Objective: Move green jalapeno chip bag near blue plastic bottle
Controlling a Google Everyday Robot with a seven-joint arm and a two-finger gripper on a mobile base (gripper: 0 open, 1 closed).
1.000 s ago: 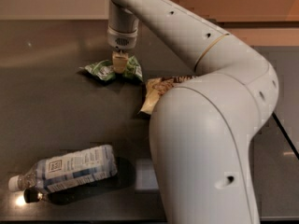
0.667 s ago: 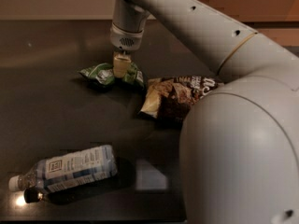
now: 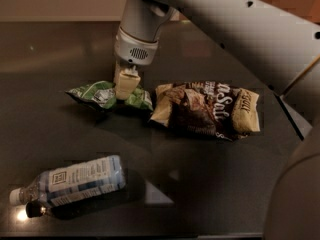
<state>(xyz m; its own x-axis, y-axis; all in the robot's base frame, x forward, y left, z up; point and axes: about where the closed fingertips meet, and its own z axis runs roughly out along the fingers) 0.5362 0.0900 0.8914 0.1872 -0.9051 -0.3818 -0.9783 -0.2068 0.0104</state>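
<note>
The big pale grey robot arm (image 3: 240, 29) sweeps in from the upper right, its thick link crossing the top of the scene and bending down into a round wrist that points almost straight at the dark, glossy tabletop (image 3: 60, 44). More of the robot's pale body fills the lower right corner and hides that part of the table. The large brown-and-cream chip bag (image 3: 205, 109) lies flat, right of centre, sealed, its lettering partly lost in the creases. Well apart from it, near the front left, the clear plastic bottle with a pale blue and white label (image 3: 75, 181) lies on its side, white cap (image 3: 16, 196) toward the lower left; what is inside I cannot make out. The small crinkly green jalapeno chip bag (image 3: 97, 94) sits at the back, just left of the brown bag and almost touching it, well apart from the bottle. The cream-coloured two-finger gripper (image 3: 126, 84) comes down on its middle, pinched closed on the bunched foil, hiding the centre of the bag.
</note>
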